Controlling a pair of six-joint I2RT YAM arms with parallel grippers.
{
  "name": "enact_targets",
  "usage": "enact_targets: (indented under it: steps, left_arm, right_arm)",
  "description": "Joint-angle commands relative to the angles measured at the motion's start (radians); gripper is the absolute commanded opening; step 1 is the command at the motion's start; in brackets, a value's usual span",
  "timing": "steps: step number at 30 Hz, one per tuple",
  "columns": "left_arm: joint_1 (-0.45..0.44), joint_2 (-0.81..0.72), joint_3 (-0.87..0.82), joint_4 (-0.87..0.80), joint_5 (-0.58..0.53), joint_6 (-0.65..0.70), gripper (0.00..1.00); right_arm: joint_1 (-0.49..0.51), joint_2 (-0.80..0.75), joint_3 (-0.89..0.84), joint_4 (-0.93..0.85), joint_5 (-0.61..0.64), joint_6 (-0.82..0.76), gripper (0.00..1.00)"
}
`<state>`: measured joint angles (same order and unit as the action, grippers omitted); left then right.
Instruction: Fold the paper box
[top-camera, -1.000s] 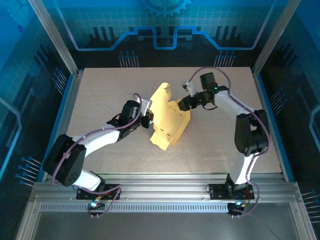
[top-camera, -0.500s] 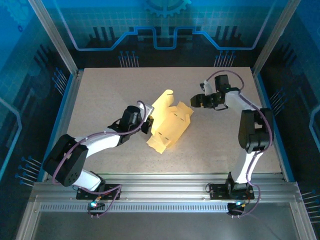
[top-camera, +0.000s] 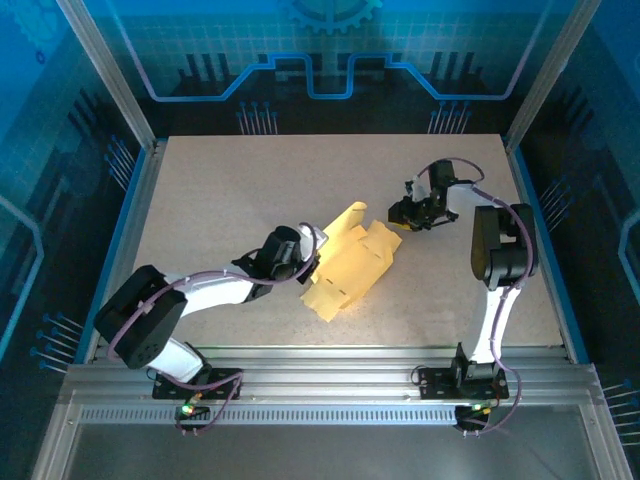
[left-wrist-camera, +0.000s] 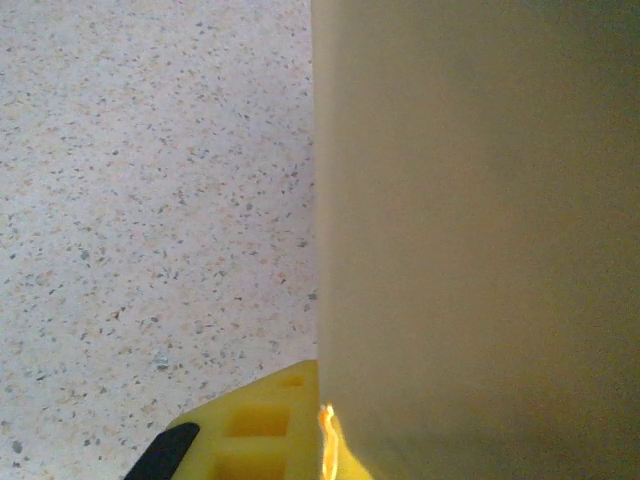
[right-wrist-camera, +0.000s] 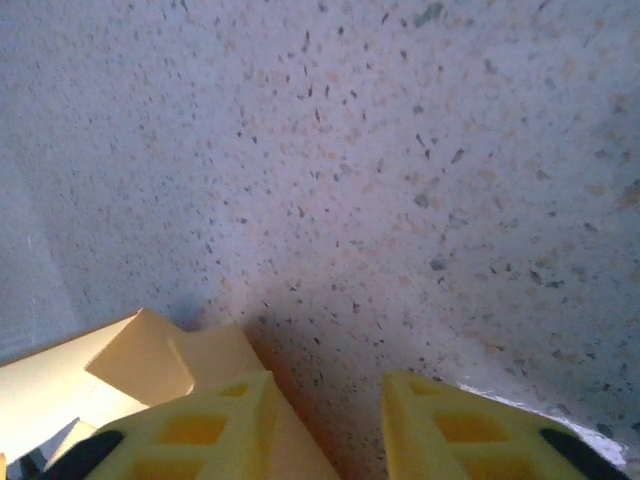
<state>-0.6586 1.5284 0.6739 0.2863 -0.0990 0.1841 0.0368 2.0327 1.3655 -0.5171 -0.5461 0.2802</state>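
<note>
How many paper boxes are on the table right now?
1. The paper box lies partly folded at the table's centre, its left edge held by the left gripper, the open right gripper beside its far right corner. None seems hidden.

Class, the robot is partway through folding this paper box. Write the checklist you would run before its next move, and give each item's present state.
1. Left hand shut on the paper box: ok, clamped at its left edge.
2. Right hand free to take a flap: ok, open, with bare table between its fingers.
3. Right hand close to the box: ok, a box corner lies beside one finger in the right wrist view.
4. Box finished: not ok, flaps stand loose and the shape is only partly closed.
5. Which flap tucks in next: cannot tell.
</note>
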Motion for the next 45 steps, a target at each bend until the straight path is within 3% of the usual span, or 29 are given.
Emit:
enact_targets:
  steps: [1,8,14,24,37,45]
  left_arm:
    - [-0.012,0.023,0.033,-0.029,-0.045,0.04,0.0]
    - [-0.022,0.012,0.038,-0.03,-0.053,0.055,0.0]
    - [-0.026,-0.049,0.034,-0.024,-0.028,0.055,0.0]
    - [-0.03,-0.116,0.003,0.012,0.006,0.025,0.0]
    - [-0.056,-0.086,0.007,-0.012,-0.032,0.066,0.0]
    - [-0.057,-0.074,0.022,-0.037,-0.041,0.044,0.0]
  right_arm:
    - [-0.011,0.016,0.0,-0.066,-0.073,-0.019,0.25]
    - [-0.012,-0.023,-0.09,-0.074,-0.093,-0.046,0.24]
    - [-0.011,-0.064,-0.123,-0.023,-0.176,-0.017,0.36]
    - [-0.003,-0.06,-0.143,-0.015,-0.26,-0.05,0.39]
    - [0.073,-0.071,-0.119,-0.086,-0.224,-0.196,0.37]
    - [0.131,-0.098,-0.135,-0.119,-0.109,-0.275,0.39]
